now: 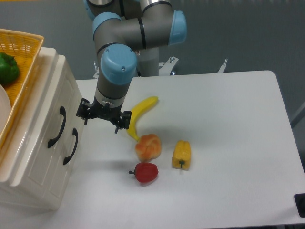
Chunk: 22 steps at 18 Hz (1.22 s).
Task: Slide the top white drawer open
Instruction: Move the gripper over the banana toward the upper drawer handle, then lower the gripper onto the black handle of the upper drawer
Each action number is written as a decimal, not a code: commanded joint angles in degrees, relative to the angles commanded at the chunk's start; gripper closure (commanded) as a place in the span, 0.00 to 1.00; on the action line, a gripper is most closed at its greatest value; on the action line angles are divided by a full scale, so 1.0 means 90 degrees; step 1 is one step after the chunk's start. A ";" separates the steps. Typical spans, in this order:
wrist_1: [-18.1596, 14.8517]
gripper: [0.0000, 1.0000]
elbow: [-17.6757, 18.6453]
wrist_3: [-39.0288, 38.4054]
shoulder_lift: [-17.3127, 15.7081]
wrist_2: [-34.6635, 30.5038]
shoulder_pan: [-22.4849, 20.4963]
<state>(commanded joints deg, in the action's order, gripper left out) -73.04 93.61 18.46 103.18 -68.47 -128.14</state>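
A cream-white cabinet (33,162) stands at the table's left edge, its front facing right. The top white drawer (45,112) is shut flush with the front, and its curved black handle (56,127) sits just above and left of the lower drawer's matching handle (71,146). My gripper (101,124) hangs over the table right of the cabinet, fingers pointing down, open and empty. It is level with the upper handle and about a hand's width away, touching nothing.
A banana (141,112) lies just right of the gripper. In front of it sit an orange-pink fruit (148,146), a yellow pepper (181,153) and a red pepper (145,172). A wicker basket (26,45) holding a green pepper (7,67) rests on the cabinet.
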 joint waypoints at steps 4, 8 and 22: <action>-0.0010 0.00 -0.0020 -0.0059 -0.0010 0.0264 0.0000; 0.0000 0.00 -0.0078 -0.0059 0.0010 0.0313 0.0000; 0.0020 0.00 -0.0156 -0.0262 0.0098 0.0411 0.0214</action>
<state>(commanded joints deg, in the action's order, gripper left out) -72.86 92.20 16.09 104.06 -64.77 -126.21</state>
